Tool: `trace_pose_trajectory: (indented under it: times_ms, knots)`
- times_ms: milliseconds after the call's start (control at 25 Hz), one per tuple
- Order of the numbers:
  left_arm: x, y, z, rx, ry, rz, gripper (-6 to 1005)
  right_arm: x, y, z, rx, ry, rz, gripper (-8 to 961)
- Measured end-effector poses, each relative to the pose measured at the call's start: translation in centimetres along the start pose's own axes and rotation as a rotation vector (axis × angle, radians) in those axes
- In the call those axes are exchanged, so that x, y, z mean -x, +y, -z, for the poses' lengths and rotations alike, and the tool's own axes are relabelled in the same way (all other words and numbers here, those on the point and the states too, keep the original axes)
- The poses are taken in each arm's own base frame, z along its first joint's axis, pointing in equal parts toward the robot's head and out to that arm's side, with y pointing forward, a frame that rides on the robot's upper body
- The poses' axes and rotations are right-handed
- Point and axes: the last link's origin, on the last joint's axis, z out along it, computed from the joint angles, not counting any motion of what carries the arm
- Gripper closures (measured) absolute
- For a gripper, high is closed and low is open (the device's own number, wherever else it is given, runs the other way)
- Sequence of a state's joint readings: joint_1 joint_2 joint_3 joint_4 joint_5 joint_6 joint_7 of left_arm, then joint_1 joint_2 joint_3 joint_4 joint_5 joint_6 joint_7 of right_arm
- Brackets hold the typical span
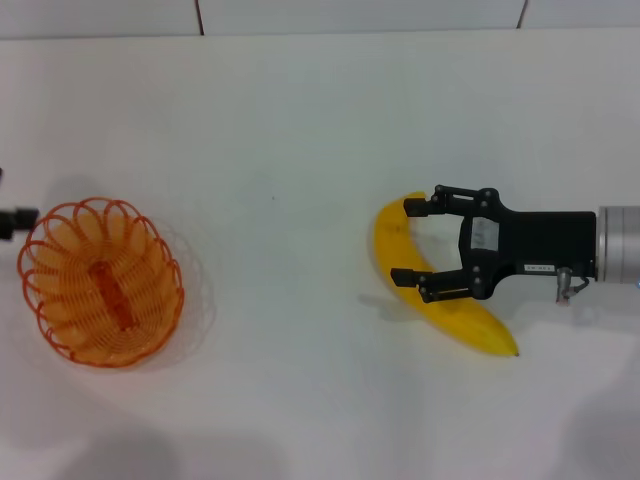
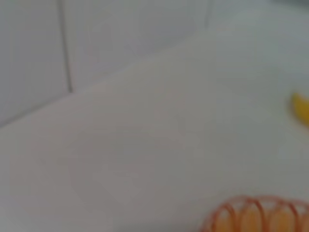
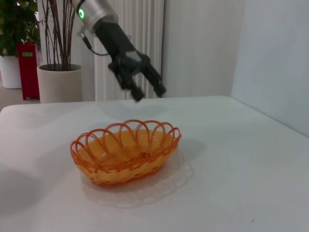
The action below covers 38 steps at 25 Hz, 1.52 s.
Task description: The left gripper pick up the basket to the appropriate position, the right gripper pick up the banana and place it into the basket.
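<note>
On the white table point(image 1: 300, 150) you have one banana, one basket and two grippers.

Nearest to you: one smooth bright-yellow curved banana point(image 1: 395, 240), lying flat on the right half of the table. Its long axis runs diagonally, from the end by the upper finger down to the tip pointing toward the near right. The bulge of the curve faces the robot's left.

Right gripper point(image 1: 418, 241), black two-fingered claw with silver cylindrical wrist: reaches in from the right edge, fingers spread apart and straddling the banana's middle, one finger near the far end, the other over the midsection. Whether the pads touch the peel, you cannot tell.

Well apart to the left: one oval orange wire basket with looped rim point(image 1: 100, 283), upright on the table, its long axis tilted slightly from near to far. It holds nothing.

Farthest, in the right wrist view: left gripper point(image 3: 149, 92), black claw on a thin arm with green ring light, hangs above and behind the basket, fingers parted, holding nothing.
</note>
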<state>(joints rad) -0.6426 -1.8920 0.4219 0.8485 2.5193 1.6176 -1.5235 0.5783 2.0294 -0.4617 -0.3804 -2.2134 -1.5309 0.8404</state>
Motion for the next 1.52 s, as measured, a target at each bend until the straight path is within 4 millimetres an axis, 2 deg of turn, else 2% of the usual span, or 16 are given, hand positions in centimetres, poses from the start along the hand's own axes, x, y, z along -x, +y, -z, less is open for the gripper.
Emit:
trace_pose_trajectory:
  times_ms: [240,400,760,1520]
  knots:
    - [-2.9,0.7,-2.8,0.013,-0.166,-0.157,137,0.1,-0.1,-0.1,0.004,-0.001,-0.006,69]
    - [-4.7,0.7,-4.6,-0.026,-0.206,-0.217,137,0.1,-0.1,0.0,0.004,0.000,-0.024,69]
    - [-4.8,0.9,-6.5,-0.043,-0.266,-0.265,137,0.5,-0.3,-0.3,0.009,-0.004,-0.018,69]
    - [-6.0,1.5,-8.3,-0.012,-0.283,-0.303,141,0.6,-0.4,-0.4,0.010,-0.004,-0.017,70]
